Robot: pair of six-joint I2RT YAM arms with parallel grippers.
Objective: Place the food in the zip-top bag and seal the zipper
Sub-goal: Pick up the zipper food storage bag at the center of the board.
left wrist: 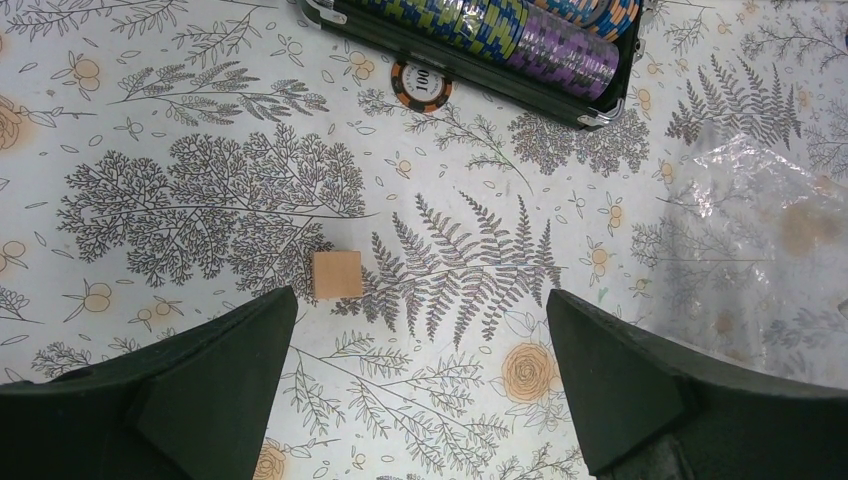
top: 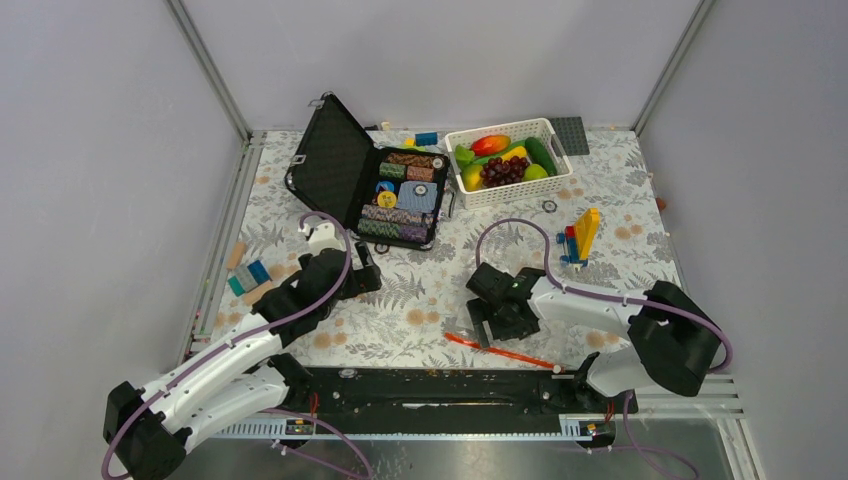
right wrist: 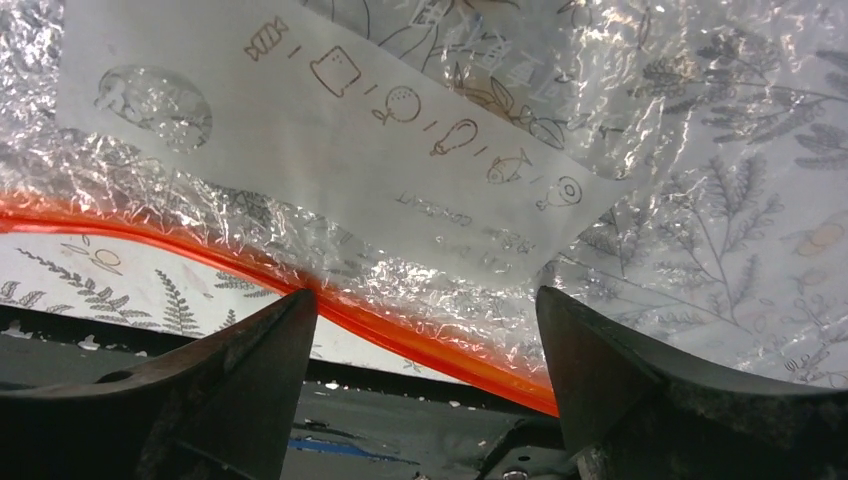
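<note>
The zip-top bag (right wrist: 330, 150) lies flat and empty on the flowered tablecloth (left wrist: 200, 100), close to the near edge of the table. Its red-orange zipper (right wrist: 420, 335) is turned toward that edge. The right gripper (right wrist: 422, 300) hangs just above this mouth, fingers wide apart and holding nothing. The zipper runs across the gap between them, so I judge it is lined up to pinch the rim and open the bag. The left gripper (left wrist: 420, 300) is also spread wide and empty, over bare cloth near the bag's left side, probably ready to help.

The food (top: 503, 158) sits all in the white basket (top: 512, 195) at the far side, well apart from the bag. The open poker chip case (top: 395, 190) and the toy bricks (top: 580, 235) stand on either side of the way between them, so the path looks free but not wide. A small wooden cube (left wrist: 336, 274) lies near the left fingers.
</note>
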